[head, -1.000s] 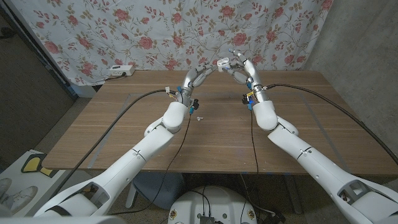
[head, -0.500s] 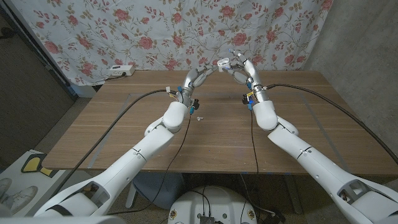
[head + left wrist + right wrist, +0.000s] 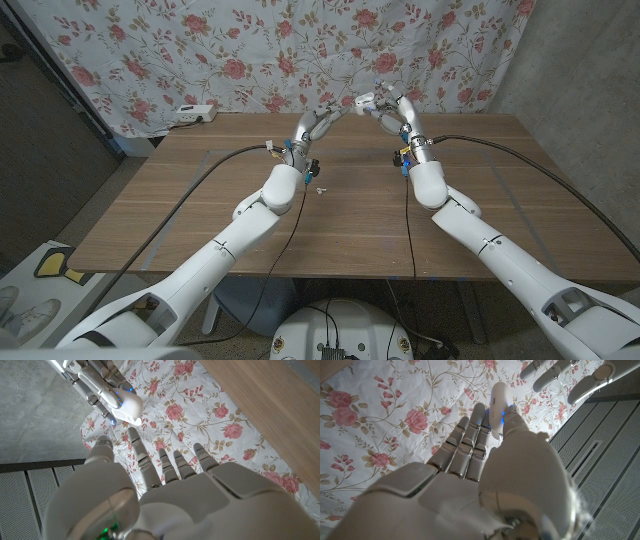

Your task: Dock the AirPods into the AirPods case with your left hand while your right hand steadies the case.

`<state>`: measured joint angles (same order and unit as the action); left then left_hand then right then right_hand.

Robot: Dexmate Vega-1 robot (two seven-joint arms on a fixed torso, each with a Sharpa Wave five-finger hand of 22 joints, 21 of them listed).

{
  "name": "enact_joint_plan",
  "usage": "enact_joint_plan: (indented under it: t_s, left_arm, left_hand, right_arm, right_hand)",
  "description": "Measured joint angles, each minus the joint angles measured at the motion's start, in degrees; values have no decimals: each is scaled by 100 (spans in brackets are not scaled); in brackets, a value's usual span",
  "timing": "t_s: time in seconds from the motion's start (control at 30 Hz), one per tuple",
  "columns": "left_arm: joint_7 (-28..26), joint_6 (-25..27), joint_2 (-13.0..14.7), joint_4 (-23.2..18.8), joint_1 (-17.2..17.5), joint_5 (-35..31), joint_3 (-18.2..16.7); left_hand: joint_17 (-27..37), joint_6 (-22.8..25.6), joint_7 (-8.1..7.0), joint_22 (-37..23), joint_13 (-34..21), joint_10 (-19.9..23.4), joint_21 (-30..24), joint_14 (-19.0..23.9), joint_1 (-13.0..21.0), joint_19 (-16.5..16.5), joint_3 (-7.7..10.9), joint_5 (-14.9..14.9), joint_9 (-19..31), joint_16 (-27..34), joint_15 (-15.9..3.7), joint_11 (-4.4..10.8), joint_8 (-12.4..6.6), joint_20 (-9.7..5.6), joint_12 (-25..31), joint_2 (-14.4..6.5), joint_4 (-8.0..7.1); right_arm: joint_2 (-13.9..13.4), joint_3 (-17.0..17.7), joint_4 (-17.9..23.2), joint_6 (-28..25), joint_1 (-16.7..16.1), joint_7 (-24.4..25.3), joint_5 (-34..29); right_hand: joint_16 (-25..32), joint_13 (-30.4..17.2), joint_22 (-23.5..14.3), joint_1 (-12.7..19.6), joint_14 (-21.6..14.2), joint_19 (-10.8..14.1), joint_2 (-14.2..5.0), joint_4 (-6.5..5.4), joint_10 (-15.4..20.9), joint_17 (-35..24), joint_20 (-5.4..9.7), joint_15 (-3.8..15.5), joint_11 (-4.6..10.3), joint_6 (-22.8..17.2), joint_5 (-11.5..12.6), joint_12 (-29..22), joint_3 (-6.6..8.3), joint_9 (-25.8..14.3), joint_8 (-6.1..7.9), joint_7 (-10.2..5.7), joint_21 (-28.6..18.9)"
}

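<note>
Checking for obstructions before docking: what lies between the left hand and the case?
Nothing solid. In the left wrist view an open gap, with only the floral curtain behind it, separates the left hand from the white case held by the right hand.

Both hands are hovering above the table's (image 3: pixel 200 215) far edge, near its middle, in front of the cloth (image 3: pixel 270 50) hanging behind the table. The right hand (image 3: pixel 388 108) is holding the case (image 3: pixel 364 100) up off the table, pinched at its fingertips, on the side toward the left hand (image 3: pixel 318 122). The left hand is reaching toward the case from the left, its fingers (image 3: pixel 150 462) apart and stopping just short of it. An AirPod (image 3: pixel 321 188) is lying on the table nearer the robot, beside the left forearm, left of the middle. A power strip (image 3: pixel 194 115) is sitting on the table at its far left corner.
</note>
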<state>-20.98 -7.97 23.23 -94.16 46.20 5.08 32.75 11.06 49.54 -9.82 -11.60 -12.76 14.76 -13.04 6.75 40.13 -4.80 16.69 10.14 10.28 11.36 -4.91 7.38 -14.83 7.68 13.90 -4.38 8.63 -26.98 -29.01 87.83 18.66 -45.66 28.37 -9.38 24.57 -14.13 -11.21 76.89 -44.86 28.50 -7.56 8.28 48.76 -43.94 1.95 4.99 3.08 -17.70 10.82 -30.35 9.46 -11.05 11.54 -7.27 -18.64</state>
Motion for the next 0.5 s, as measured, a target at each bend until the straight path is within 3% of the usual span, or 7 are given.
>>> enact_joint_plan:
  t_s: [0.1, 0.3, 0.5]
  left_arm:
    - [-42, -4, -9, -10, 24, -9, -22]
    - [-112, 57, 20, -115, 72, -19, -71]
    - [-163, 190, 61, -223, 123, -21, -100]
  left_hand:
    - [0, -113, -72, 0, 0, 0, 0, 9, 0, 0, 0, 0, 0, 0, -9, 0, 104, 0, 0, 0, 0]
    - [0, -894, 1, 0, 0, -156, 0, -22, 0, 0, 0, 0, 1, 0, 22, -86, 466, 0, -33, 0, 0]
    - [0, -1099, -54, 0, -1, -209, 0, -73, -25, 42, 16, 0, 1, 0, 73, -144, 492, -1, -43, 25, -16]
  right_arm:
    - [1, 6, -9, -20, 2, 12, 27]
    - [10, 43, -24, -70, 2, 33, 134]
    - [20, 62, -26, -110, -4, 50, 189]
  right_hand:
    - [0, 0, 0, -3, 0, 0, -2, 0, 0, 0, 0, 0, 0, -2, -1, 0, 0, 0, 17, 2, 0]
    - [0, 0, 0, -19, 0, 0, -16, 0, 0, 1, 0, 0, 0, -53, -2, 0, 0, 0, 17, -8, 0]
    - [0, 0, 0, -54, 0, 0, -9, 0, 0, -26, 0, 0, 0, -84, -2, -4, 0, 0, 17, 21, 0]
